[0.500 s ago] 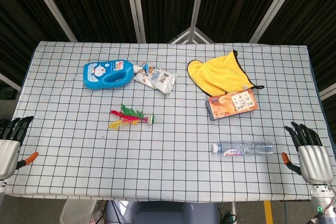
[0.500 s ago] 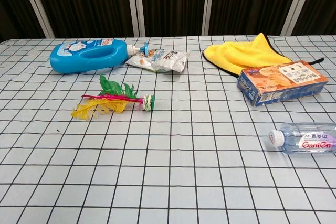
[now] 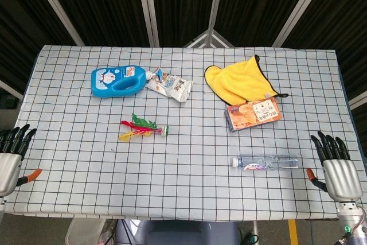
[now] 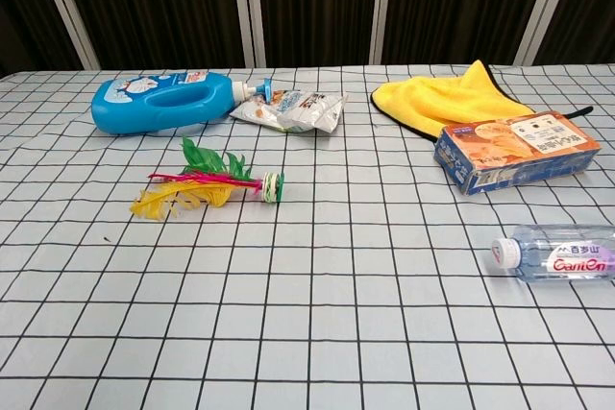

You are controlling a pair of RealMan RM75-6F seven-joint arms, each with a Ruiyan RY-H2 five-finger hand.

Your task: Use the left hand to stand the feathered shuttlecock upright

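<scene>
Head view frames are filled by a table [image 3: 189, 193] covered in a white cloth with a black grid, backed by dark slatted panels with pale uprights. A blue detergent bottle [image 3: 118, 80] is laid on its side beside a white pouch [image 3: 170, 87]. A yellow cloth [image 3: 236, 81] is spread above an orange printed box [image 3: 253, 113], its text too small to read. A clear water bottle [image 4: 555, 252] is labelled "Ganten". The feathered shuttlecock [image 3: 143, 128] is seen lying flat, left of centre. The left hand [image 3: 10, 156] and right hand [image 3: 335, 167] are held at the near corners, fingers spread, gripping nothing.
</scene>
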